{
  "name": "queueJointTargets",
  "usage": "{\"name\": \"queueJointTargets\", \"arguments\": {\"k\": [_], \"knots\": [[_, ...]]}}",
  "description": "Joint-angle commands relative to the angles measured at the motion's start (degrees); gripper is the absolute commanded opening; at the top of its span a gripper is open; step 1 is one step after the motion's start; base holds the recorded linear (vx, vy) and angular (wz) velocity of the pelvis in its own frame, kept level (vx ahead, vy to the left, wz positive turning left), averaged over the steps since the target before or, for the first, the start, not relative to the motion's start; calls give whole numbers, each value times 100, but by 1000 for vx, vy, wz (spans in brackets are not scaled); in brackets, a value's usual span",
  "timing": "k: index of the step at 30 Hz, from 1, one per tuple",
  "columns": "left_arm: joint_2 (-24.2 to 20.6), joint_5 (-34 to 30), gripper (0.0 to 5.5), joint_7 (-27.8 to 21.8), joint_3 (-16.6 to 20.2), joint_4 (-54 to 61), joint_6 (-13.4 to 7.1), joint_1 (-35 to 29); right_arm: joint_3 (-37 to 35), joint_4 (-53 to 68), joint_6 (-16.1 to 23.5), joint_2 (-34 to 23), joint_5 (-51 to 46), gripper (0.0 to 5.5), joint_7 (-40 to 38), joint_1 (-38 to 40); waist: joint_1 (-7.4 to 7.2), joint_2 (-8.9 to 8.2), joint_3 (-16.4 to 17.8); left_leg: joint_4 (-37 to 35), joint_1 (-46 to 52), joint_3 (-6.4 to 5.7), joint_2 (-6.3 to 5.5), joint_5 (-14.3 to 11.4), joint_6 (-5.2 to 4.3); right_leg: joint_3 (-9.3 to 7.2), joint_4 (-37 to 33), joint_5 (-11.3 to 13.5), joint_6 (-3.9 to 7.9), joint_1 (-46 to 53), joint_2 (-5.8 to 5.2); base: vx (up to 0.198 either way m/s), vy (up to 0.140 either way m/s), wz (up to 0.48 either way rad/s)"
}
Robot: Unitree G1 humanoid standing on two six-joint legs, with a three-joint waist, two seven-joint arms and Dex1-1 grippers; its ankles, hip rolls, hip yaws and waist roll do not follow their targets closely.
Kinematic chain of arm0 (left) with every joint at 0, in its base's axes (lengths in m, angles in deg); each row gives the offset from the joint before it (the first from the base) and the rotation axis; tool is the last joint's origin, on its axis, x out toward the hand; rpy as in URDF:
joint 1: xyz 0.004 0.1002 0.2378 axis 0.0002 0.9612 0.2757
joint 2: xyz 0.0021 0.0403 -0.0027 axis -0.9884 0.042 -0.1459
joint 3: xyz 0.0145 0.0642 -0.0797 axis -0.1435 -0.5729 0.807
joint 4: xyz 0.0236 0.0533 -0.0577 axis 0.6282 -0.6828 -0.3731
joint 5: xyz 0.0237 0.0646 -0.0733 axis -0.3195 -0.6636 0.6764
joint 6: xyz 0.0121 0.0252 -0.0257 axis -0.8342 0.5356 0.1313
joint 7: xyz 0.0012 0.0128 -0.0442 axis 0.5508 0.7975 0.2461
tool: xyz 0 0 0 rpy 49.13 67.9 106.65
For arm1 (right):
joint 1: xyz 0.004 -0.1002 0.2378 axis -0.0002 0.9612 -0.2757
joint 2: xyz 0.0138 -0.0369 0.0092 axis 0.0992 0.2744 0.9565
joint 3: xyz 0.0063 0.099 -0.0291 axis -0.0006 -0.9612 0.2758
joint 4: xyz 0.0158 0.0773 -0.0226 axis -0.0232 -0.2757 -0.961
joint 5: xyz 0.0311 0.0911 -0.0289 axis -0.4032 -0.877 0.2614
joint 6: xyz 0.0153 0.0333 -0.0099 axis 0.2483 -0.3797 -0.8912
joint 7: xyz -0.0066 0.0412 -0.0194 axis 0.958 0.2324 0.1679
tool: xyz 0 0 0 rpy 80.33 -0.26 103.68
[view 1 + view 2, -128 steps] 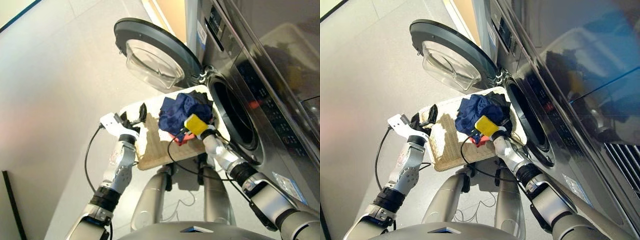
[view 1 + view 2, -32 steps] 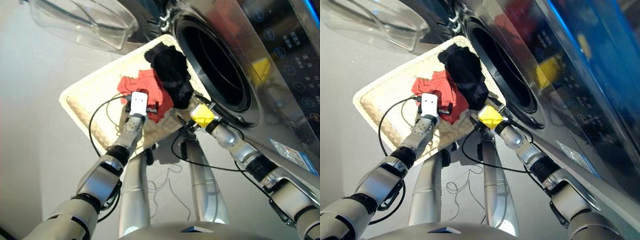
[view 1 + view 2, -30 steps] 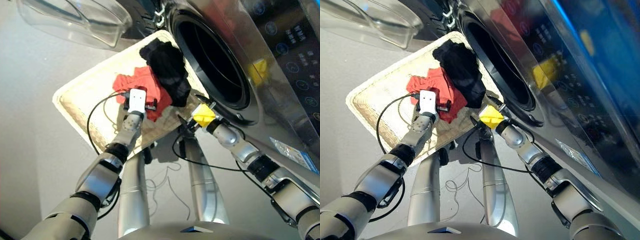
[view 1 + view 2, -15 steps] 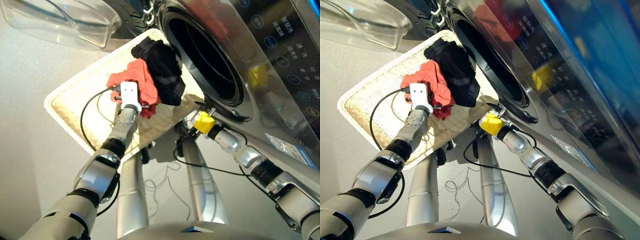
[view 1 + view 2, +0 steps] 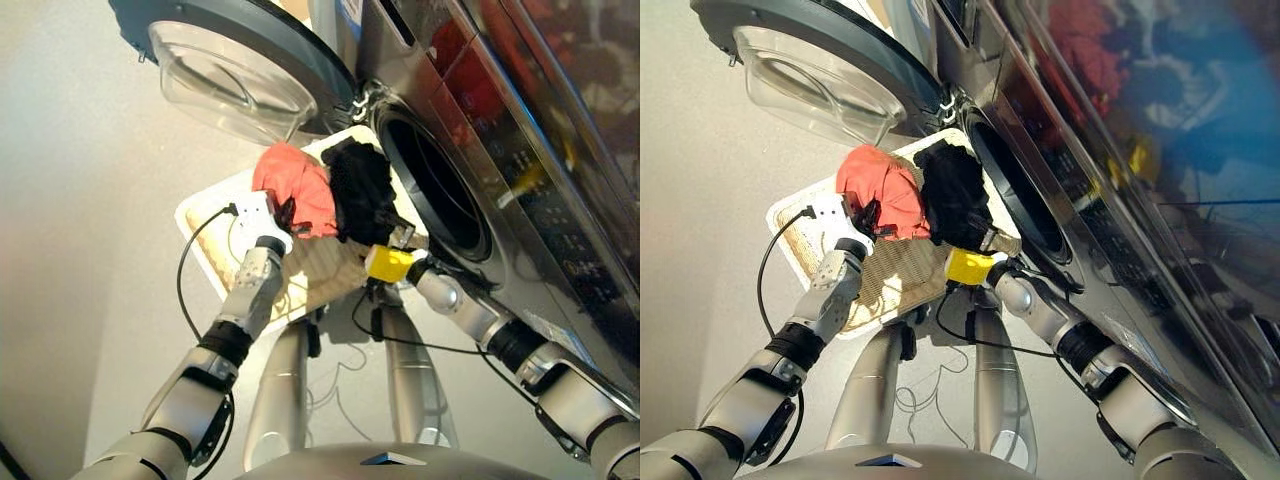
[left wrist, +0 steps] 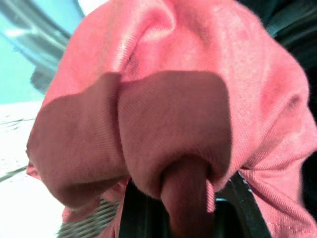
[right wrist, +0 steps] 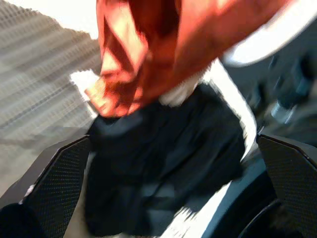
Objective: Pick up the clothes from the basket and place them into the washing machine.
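Observation:
My left gripper (image 5: 285,212) is shut on the coral red garment (image 5: 295,188) and holds it bunched a little above the cream wicker basket (image 5: 215,262). In the left wrist view the red cloth (image 6: 168,114) fills the picture and is pinched between the fingers. The black garment (image 5: 362,190) lies in the basket on the side by the washing machine's (image 5: 520,120) open porthole (image 5: 435,190). My right gripper (image 5: 400,236) is open at the black garment's near edge. In the right wrist view its fingers (image 7: 54,168) stand wide apart, with the black cloth (image 7: 163,168) in front.
The round glass door (image 5: 235,80) is swung open to the left, beyond the basket. The machine's glossy front (image 5: 1120,150) runs along the right. A black cable (image 5: 185,285) loops beside my left forearm. Grey floor (image 5: 90,250) lies on the left.
My left gripper has raised the red garment off the basket. The navy garment seen earlier on the pile is gone from the basket. The camera has tilted, and the right gripper has come closer to the black garment.

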Motion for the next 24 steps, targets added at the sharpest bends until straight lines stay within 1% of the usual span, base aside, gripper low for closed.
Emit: {"name": "queueJointTargets", "arguments": {"k": [1,3,5,6,7,8,9,13,14,17,18,19,20,21,24], "knots": [[-8,220,0,-272,-47,689,-224,167,183,208,231,-27,526,550,-309,-230,22,322,-179,88,-316,-12,-171,-91,11,-192,-632,223,394,319,128,0,0,0],[-11,453,0,-344,-228,1003,-166,247,265,215,161,53,810,550,-467,-505,87,334,-218,105,-338,-50,-171,-84,29,-199,-620,221,383,306,125,0,0,0],[-33,519,0,-385,-277,1120,-141,286,286,223,150,82,899,550,-508,-573,101,337,-232,107,-346,-52,-167,-86,34,-202,-620,213,383,300,125,0,0,0],[-32,707,0,-429,-362,1289,-100,350,307,164,94,186,1004,550,-619,-757,140,344,-248,99,-358,-60,-182,-75,46,-207,-628,207,377,292,131,0,0,0],[-38,711,0,-429,-359,1293,-99,351,310,154,95,195,1007,550,-626,-762,137,342,-248,100,-360,-61,-182,-75,46,-208,-628,207,377,290,130,0,0,0],[-19,885,0,-461,-416,1444,-56,411,314,83,28,258,1214,550,-764,-908,170,366,-263,101,-375,-68,-176,-68,51,-210,-613,192,373,275,130,0,0,0],[-23,886,0,-460,-415,1450,-53,415,316,75,30,265,1219,550,-771,-909,169,365,-265,103,-378,-68,-176,-69,51,-211,-612,191,372,272,130,0,0,0],[-41,1198,0,-531,-574,1702,-6,497,309,-234,-131,553,1404,550,-1019,-1248,258,396,-269,116,-408,-74,-188,-60,61,-208,-588,194,362,235,123,0,0,0],[-74,1319,0,-601,-711,1830,44,509,305,-426,-222,705,1467,550,-1080,-1437,293,423,-266,123,-431,-80,-190,-56,67,-209,-579,194,358,216,116,0,0,0],[-152,1507,0,-718,-846,2079,118,557,260,-658,-279,918,1441,550,-1184,-1623,353,457,-277,131,-453,-76,-196,-50,72,-214,-586,202,357,196,107,0,0,0],[-161,1510,0,-718,-844,2086,121,560,260,-667,-277,926,1440,550,-1187,-1628,352,452,-278,131,-454,-75,-196,-50,72,-214,-586,203,357,194,108,0,0,0],[-241,1573,0,-826,-949,2214,179,608,274,-736,-280,1024,1399,349,-1184,-1727,381,470,-287,140,-463,-76,-188,-47,77,-205,-577,199,352,183,108,0,0,0],[-275,1618,0,-886,-992,2248,222,633,295,-720,-268,1039,1416,194,-1186,-1782,390,470,-292,152,-466,-75,-182,-48,76,-208,-567,197,350,175,107,0,0,0],[-278,1621,0,-888,-991,2250,223,634,294,-720,-268,1041,1416,4,-1186,-1783,390,469,-292,154,-468,-75,-181,-49,76,-207,-566,196,350,174,107,0,0,0],[-324,1621,0,-915,-1053,2227,243,607,276,-691,-238,1075,1359,0,-1214,-1808,390,478,-308,158,-458,-63,-163,-52,74,-202,-549,191,351,165,107,0,0,0]]}}
